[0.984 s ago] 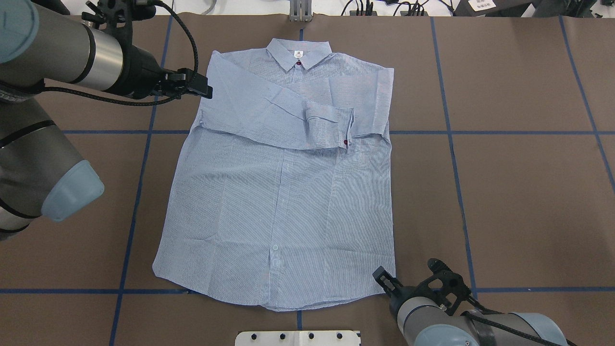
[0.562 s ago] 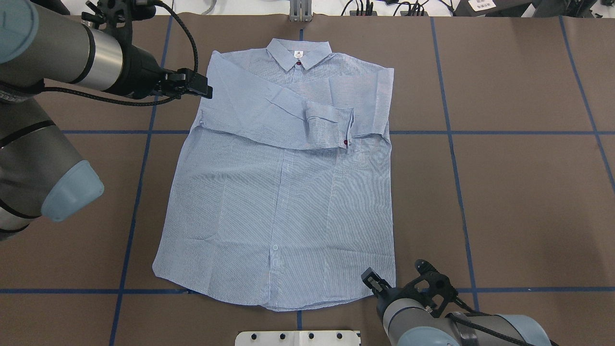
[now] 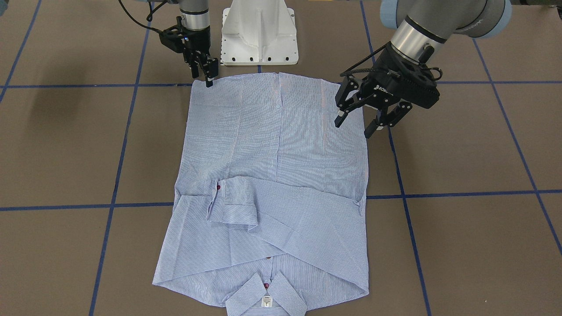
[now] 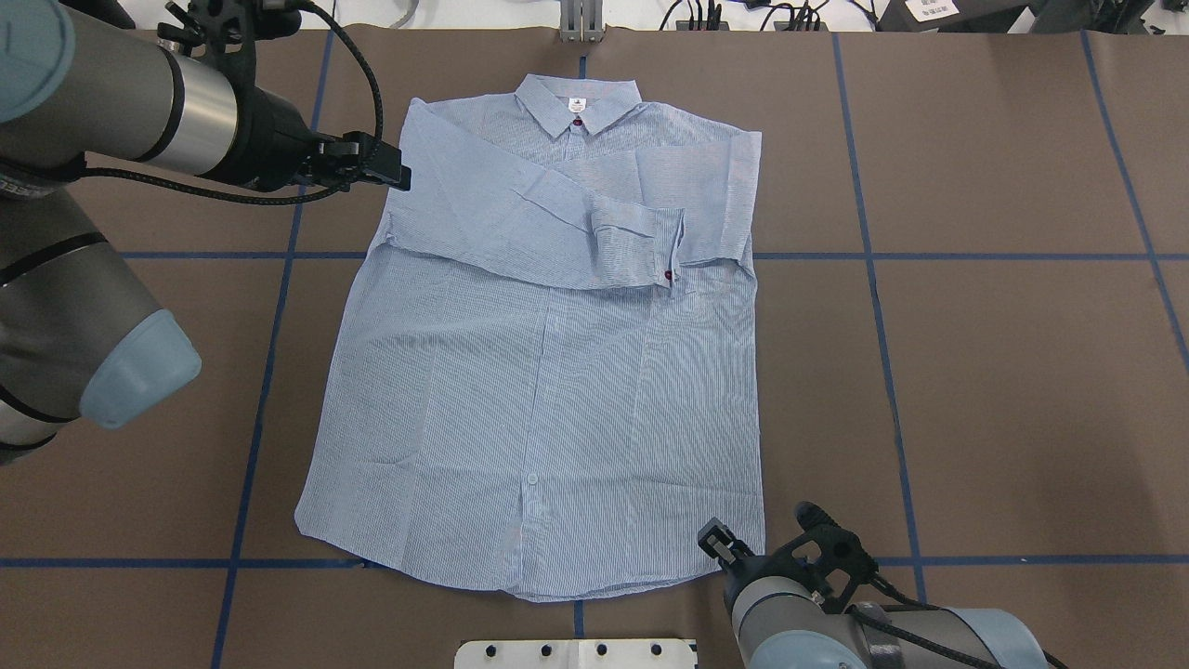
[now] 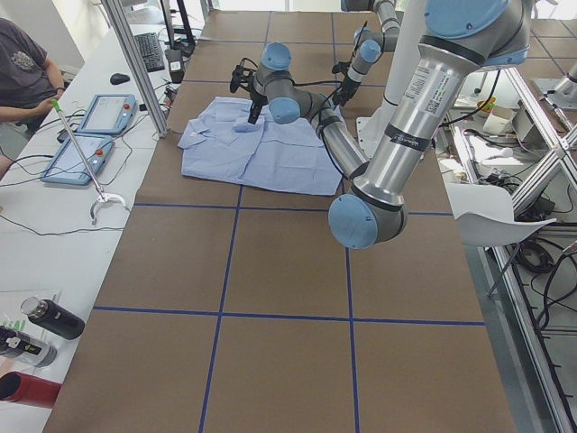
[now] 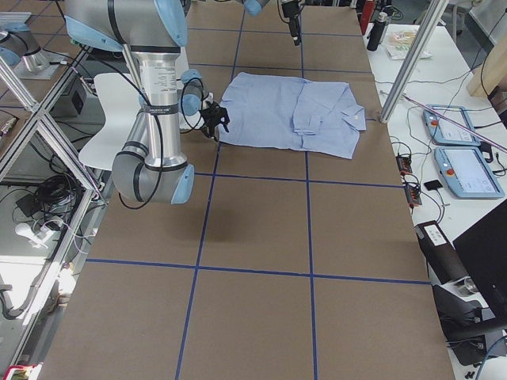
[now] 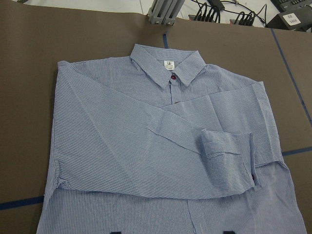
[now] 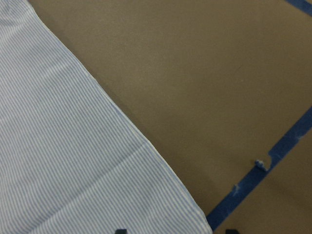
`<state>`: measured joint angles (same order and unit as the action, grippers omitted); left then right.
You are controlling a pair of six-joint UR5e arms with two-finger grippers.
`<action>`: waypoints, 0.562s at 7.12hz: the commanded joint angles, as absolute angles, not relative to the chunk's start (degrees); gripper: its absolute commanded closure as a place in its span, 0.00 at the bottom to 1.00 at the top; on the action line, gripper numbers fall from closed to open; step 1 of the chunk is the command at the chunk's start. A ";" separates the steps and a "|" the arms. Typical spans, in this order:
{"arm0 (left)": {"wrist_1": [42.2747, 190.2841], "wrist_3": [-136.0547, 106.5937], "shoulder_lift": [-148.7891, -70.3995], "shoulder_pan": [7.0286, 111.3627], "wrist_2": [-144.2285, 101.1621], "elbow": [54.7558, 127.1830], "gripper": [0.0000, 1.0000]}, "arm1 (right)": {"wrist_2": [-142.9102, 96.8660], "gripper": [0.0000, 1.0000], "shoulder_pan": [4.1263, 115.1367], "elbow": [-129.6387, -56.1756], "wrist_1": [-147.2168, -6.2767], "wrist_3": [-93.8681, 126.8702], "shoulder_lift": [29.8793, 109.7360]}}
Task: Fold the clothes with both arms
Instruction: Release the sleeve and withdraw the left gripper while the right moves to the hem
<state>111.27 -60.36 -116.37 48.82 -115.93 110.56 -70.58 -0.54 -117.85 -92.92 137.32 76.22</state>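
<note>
Front view — not overhead — shows left fingers (image 3: 341, 112) spread near shirt (image 3: 272, 145).

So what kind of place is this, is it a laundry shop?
Probably a robot lab, not a shop. A left arm and a right arm reach toward a shirt on a table gridded with blue tape, and control tablets lie on a bench beside it.

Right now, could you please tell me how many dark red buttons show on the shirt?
2. One collar button sits by the neck label; one cuff button is on the sleeve folded across the chest. Others may lie hidden under fabric.
</note>
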 commanded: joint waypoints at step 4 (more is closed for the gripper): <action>111.27 -61.17 -116.37 48.60 -115.93 110.48 0.24 | -70.58 1.00 -0.09 -118.21 -93.08 137.64 76.38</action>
<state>111.27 -61.09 -116.37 48.66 -115.93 110.49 -70.58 -0.17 -117.88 -93.07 137.60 76.24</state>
